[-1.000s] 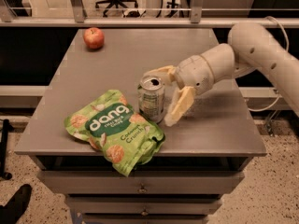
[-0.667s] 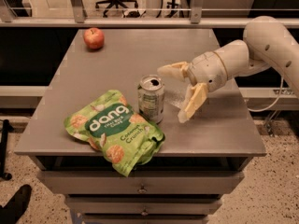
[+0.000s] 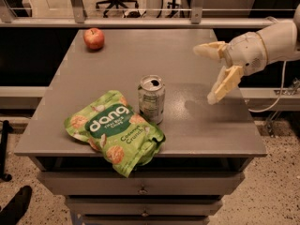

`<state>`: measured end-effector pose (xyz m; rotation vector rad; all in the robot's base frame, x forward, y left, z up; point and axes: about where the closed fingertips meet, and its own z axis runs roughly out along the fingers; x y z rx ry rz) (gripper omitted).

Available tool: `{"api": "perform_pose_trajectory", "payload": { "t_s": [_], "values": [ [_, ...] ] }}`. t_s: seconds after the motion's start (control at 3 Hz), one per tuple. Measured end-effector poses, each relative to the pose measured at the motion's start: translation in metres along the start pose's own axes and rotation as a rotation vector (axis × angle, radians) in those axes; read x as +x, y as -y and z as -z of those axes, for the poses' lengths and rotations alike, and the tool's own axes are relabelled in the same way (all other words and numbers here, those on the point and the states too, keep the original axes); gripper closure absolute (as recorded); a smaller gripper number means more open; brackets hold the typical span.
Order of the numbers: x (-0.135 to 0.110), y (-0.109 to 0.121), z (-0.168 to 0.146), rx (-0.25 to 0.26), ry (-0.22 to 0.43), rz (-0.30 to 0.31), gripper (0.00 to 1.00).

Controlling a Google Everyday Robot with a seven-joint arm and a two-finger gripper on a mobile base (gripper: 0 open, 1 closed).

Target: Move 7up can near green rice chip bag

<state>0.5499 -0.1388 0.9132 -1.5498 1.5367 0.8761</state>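
Observation:
The 7up can (image 3: 152, 99) stands upright on the grey table (image 3: 197, 125), its pull-tab top showing. Its left side touches the upper right edge of the green rice chip bag (image 3: 115, 131), which lies flat near the table's front edge. My gripper (image 3: 206, 74) is open and empty, raised above the table's right side, well to the right of the can. One pale finger (image 3: 208, 49) points left and the other (image 3: 224, 84) hangs down.
A red apple (image 3: 94, 38) sits at the table's far left corner. A rail (image 3: 140, 22) runs behind the table. Drawers (image 3: 140, 189) sit below the tabletop. A cable (image 3: 274, 102) hangs off the right side.
My gripper has pulled back from the can to the right and upward. The can stays standing beside the bag.

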Motion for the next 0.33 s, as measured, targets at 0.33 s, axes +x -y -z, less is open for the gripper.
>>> {"api": "perform_pose_trajectory", "payload": {
  "t_s": [0.33],
  "values": [
    [-0.0003,0.0001,-0.0004,0.000,0.001,0.000,0.00]
  ]
}}
